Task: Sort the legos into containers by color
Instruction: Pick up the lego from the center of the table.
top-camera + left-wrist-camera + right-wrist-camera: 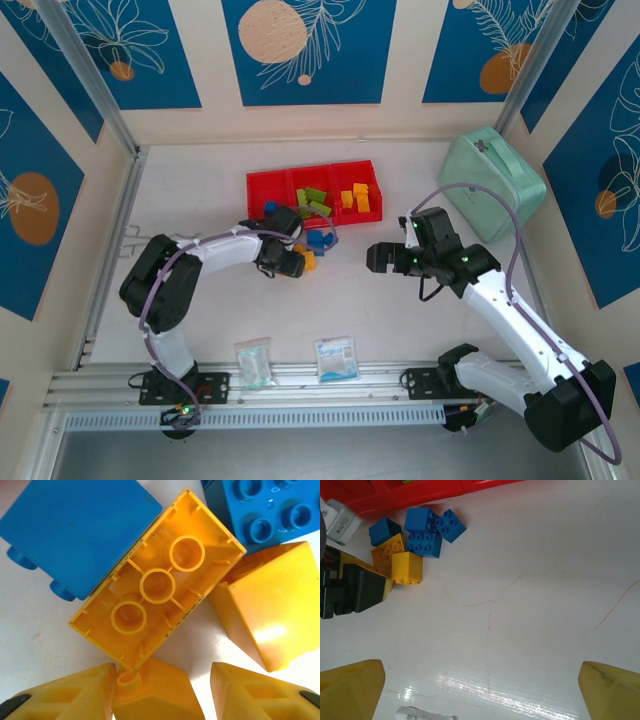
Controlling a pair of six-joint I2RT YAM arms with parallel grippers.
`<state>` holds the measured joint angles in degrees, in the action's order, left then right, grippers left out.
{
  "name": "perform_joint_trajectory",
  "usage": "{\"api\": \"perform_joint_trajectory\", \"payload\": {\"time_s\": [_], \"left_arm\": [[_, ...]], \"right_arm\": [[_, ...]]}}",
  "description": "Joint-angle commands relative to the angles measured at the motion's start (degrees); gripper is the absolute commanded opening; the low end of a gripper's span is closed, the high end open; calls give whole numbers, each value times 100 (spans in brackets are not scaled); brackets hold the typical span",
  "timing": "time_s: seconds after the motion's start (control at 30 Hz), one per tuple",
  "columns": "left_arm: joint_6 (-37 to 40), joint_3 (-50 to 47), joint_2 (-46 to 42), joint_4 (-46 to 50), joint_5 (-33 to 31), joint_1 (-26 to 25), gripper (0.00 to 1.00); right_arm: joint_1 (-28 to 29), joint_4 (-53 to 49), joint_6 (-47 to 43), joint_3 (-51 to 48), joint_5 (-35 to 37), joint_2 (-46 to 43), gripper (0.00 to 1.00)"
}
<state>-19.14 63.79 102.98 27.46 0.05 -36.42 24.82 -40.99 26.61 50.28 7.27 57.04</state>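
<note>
Legos (316,246) not yet sorted sit in a little heap on the worktop (200,190), just beside the near wall of the red tray (330,170), roughly in front of its middle compartment. The tray is toward the far edge and has blue in its left compartment, green in the middle and orange-yellow on the right.

The one to look at in the left wrist view is the long yellow brick (157,582). It's lying studs down, hollow side up with three tubes showing. Its long axis runs diagonally from lower left to upper right in that view, and a blue brick (75,527) sits tight against one long side.

These look light, hard and rigid. They're glossy so probably a bit slippery, and not fragile at all. Best bet is pinching across the short width on the two flat long walls, about midway along. The wrist would likely need a twist to square up to that diagonal.

Left tool (161,680) has its fingers on either side of another yellow piece (150,702), but it's still closing and not actually squeezing it yet. Right tool (380,258) hangs wide open to the right of the heap, holding nothing.
</note>
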Motion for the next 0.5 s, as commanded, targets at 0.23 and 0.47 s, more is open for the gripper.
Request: {"api": "perform_joint_trajectory", "payload": {"time_s": [0.23, 0.47], "left_arm": [[-246, -477, -304, -113, 28, 109, 34], [-444, -769, -854, -57, -469, 109, 33]], "right_arm": [[24, -261, 54, -18, 170, -395, 100], [23, -208, 136, 80, 47, -420, 100]]}}
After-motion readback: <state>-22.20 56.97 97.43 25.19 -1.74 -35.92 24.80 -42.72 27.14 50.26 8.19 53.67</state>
